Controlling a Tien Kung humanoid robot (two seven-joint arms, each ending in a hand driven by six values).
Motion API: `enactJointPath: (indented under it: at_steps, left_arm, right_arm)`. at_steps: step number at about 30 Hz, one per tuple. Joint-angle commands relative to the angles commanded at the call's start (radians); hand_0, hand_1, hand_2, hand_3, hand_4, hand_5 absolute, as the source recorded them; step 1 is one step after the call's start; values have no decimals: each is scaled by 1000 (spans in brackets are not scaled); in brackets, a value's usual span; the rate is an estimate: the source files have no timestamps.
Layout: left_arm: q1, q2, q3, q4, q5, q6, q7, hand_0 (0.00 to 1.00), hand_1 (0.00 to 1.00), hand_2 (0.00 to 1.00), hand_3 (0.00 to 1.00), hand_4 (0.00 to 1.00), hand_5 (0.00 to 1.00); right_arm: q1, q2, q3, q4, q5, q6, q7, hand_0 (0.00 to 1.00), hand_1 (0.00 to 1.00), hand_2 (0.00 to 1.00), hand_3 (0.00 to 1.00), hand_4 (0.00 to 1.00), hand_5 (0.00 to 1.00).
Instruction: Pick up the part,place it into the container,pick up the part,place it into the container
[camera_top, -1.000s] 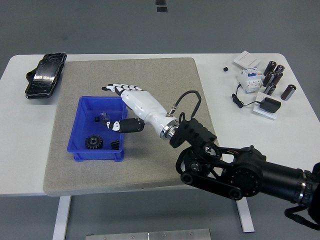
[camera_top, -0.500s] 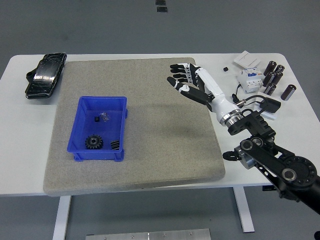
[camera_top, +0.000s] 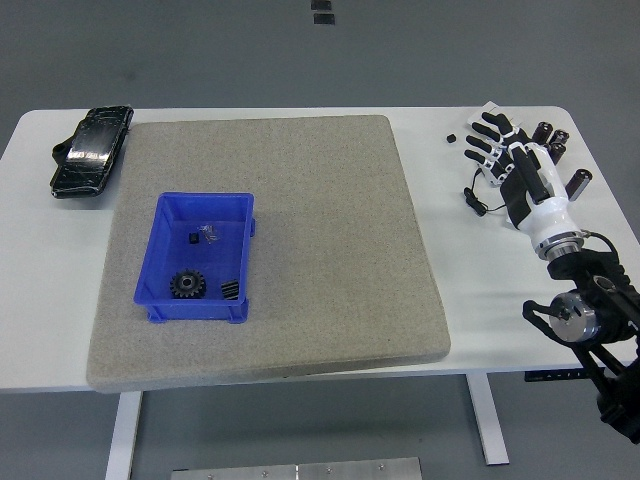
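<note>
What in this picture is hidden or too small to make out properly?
- Head view: the right hand, fingers spread, covers most of the parts pile, so what lies beneath it is hidden.
- Head view: beside the gear in the blue bin, the small pieces are too tiny to identify.
- Head view: the black bundle on the table's left is too dark to tell what it is.

Blue container (camera_top: 159, 293) on grey mat (camera_top: 330, 230) (white table (camera_top: 30, 290)), black gear (camera_top: 187, 285) inside.
</note>
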Motion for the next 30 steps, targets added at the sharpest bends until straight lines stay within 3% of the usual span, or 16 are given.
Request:
enactJointPath:
  at_steps: [18,30]
  left_arm:
    - [5,24,2,-1,4,-3,8,682,659,630,571,712,305]
    - [35,-6,43,2,-68,4,-13,682,658,628,570,711,300]
  right_arm:
    - [-29,11,83,7,3,7,-2,756,737,747,737,882,596]
    - [-62,-21,127,72,-54,-2,-29,757,737,748,738,886,613]
